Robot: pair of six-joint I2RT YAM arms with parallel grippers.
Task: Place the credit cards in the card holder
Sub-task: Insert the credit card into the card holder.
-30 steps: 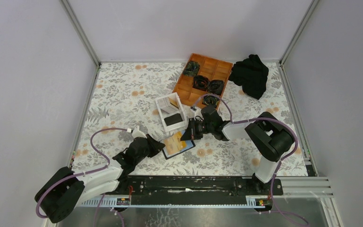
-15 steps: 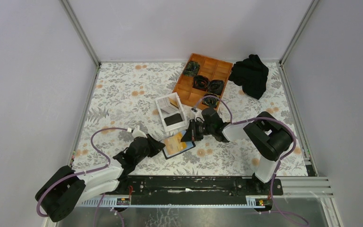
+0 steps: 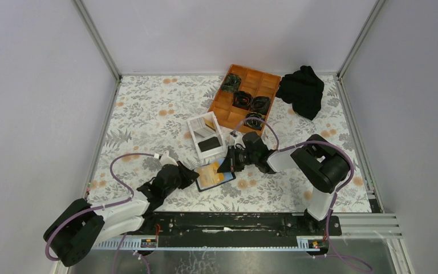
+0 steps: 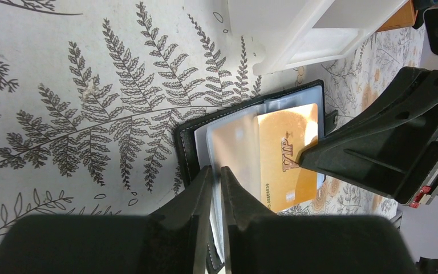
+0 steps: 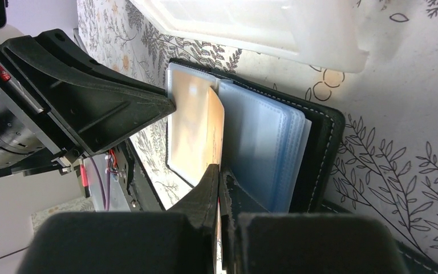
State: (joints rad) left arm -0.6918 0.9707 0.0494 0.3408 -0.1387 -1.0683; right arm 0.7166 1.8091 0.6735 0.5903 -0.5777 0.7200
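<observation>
1. My left pincer (image 4: 217, 174) is nearly shut. It pinches a clear page (image 4: 234, 142) of the card holder (image 4: 186, 145) and holds that page up a little.
2. My right pincer (image 5: 219, 174) is shut tight on the edge of a gold credit card (image 5: 215, 123).
3. The word VIP shows on the gold credit card. Part of it is under the clear page that my left pincer holds up. The tip of my right pincer touches the card from the other side.
4. The card holder lies open on the flowery table (image 3: 148, 114). It sits between my two pincers, close to my side of the table.
5. A white box (image 3: 205, 134) stands just behind the card holder. Something dark lies in it.
6. Farther back there is an orange tray (image 3: 222, 103) with many little rooms. Dark bundles sit in some of them.
7. A black cloth (image 3: 302, 88) lies in a heap just to the right of the tray.
</observation>
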